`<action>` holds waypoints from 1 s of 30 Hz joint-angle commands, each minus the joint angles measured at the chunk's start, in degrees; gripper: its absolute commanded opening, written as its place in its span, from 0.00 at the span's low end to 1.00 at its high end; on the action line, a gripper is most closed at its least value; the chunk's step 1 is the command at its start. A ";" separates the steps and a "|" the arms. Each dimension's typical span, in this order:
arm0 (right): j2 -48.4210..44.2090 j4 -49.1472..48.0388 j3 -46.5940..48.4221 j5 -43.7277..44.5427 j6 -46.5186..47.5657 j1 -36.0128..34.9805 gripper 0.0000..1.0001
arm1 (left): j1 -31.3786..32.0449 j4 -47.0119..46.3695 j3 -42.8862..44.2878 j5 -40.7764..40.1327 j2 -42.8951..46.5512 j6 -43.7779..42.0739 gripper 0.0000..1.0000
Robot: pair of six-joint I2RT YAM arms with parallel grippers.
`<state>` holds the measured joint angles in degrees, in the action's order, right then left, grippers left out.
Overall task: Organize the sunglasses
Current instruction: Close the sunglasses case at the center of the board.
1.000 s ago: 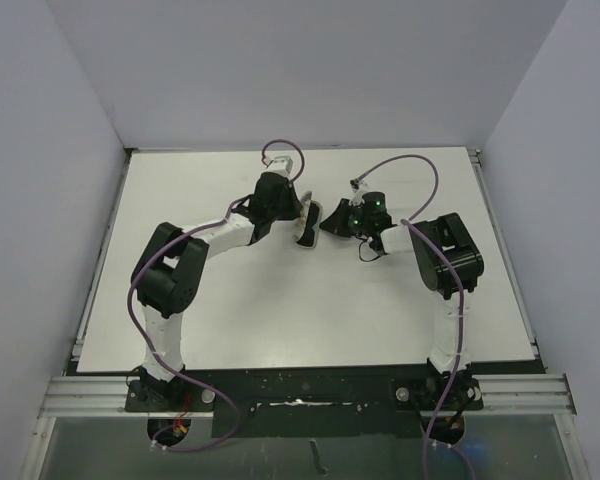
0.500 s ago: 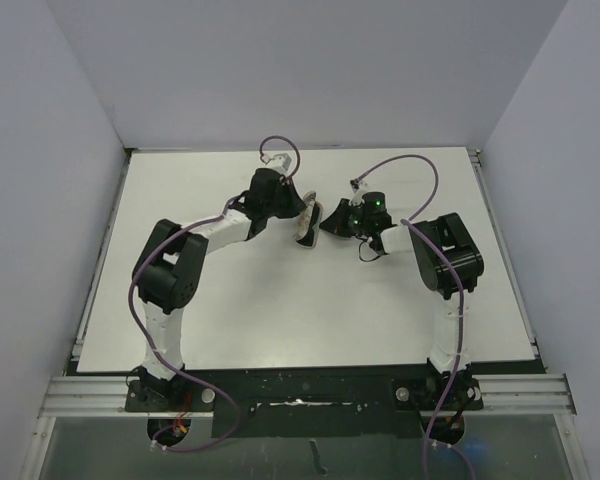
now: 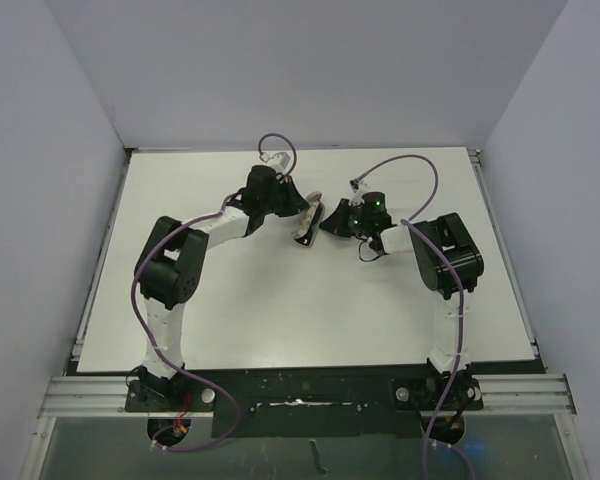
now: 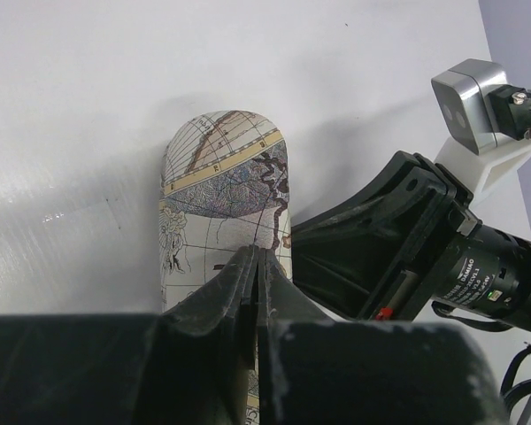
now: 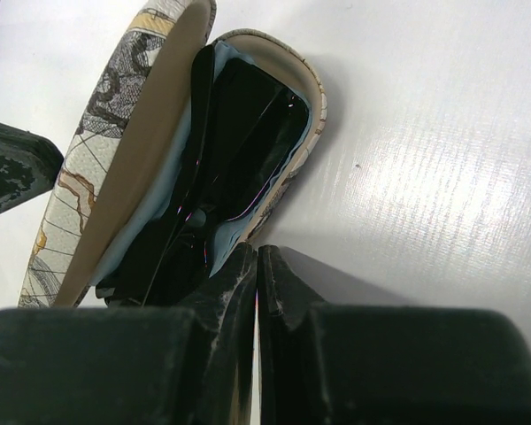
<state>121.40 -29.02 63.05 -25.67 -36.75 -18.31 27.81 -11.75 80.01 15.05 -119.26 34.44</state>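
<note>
The black sunglasses (image 5: 243, 124) lie inside the half-open map-patterned case (image 3: 306, 222) on a light blue cloth (image 5: 223, 237). The case lid (image 5: 106, 133) stands tilted up; its outside shows in the left wrist view (image 4: 221, 177). My left gripper (image 3: 293, 205) is shut and empty, its tips (image 4: 255, 258) against the outside of the lid. My right gripper (image 3: 328, 222) is shut and empty, its tips (image 5: 257, 257) at the case's near rim by the cloth. The two grippers face each other across the case.
The white table (image 3: 280, 310) is walled by grey panels on three sides. Purple cables loop above both wrists. The right arm's black fingers and silver camera block (image 4: 478, 106) sit close beside the case in the left wrist view.
My left wrist has shifted a little toward the far left, staying at the lid. The case has turned a little clockwise and the right gripper has stayed put.
</note>
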 commanded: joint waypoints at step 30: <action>0.38 -1.48 -0.37 -0.83 1.15 -0.58 0.00 | -2.95 5.92 3.84 15.33 -6.91 2.50 0.00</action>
<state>121.43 -29.06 63.00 -25.89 -36.58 -18.46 23.83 -13.19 83.05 27.57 -123.74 38.74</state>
